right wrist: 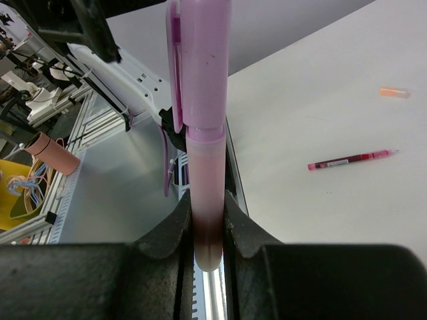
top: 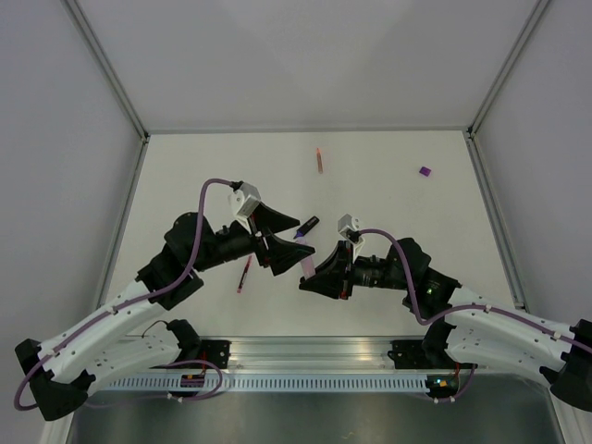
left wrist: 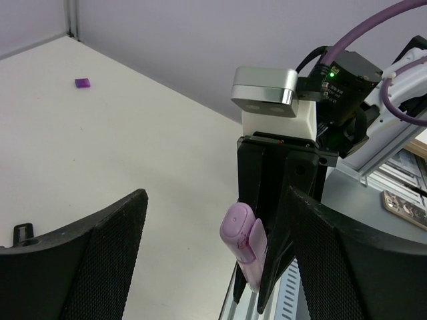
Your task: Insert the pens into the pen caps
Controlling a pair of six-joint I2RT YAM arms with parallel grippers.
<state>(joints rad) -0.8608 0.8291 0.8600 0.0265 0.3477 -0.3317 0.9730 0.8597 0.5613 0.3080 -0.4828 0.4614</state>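
Note:
My right gripper [right wrist: 207,200] is shut on the lower barrel of the pale pink-lilac pen [right wrist: 205,167] and holds it upright. A lilac cap with a clip [right wrist: 200,60] sits on the pen's upper end. In the left wrist view the capped pen [left wrist: 243,243] lies just beyond my left gripper [left wrist: 217,197]. That gripper is open and touches nothing. From above, both grippers meet mid-table around the pen [top: 305,261]. On the table lie the black purple-tipped marker [top: 308,225], the thin red pen [top: 244,274], the orange pen [top: 319,159] and a purple cap [top: 425,171].
The white table [top: 398,222] is walled on three sides by pale panels. An aluminium rail [top: 314,356] with both arm bases runs along the near edge. A small orange piece [right wrist: 393,93] lies past the red pen [right wrist: 351,160] in the right wrist view.

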